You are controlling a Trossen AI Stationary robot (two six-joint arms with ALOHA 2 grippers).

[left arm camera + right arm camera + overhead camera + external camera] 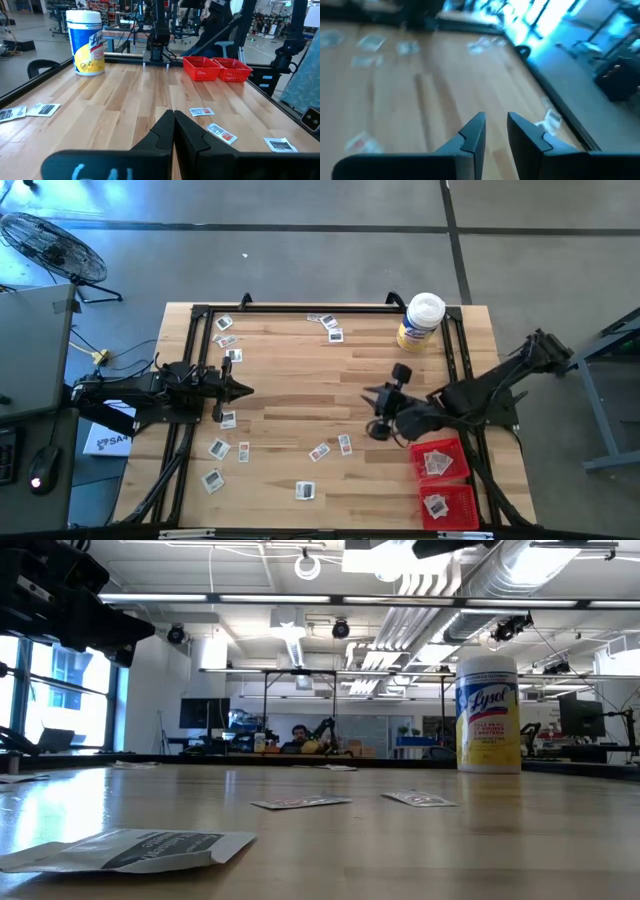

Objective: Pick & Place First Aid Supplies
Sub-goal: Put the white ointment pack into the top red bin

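Note:
Several small white-grey first aid packets lie flat across the wooden table, most on its left half (218, 448) and some near the far edge (332, 327); two lie near the middle (345, 444). More packets lie inside two red trays (458, 472) at the near right corner. My left gripper (245, 390) hovers shut over the left side of the table, its shut fingers (174, 116) pointing toward the trays (202, 68). My right gripper (372, 402) hangs over the table's middle, open and holding nothing (495, 116).
A yellowish Lysol jar with a white lid (421, 320) stands at the far right corner, tall in the low view (488, 715). A black frame rail (190, 380) runs around the table's edges. Bare wood (300, 395) lies between the two grippers.

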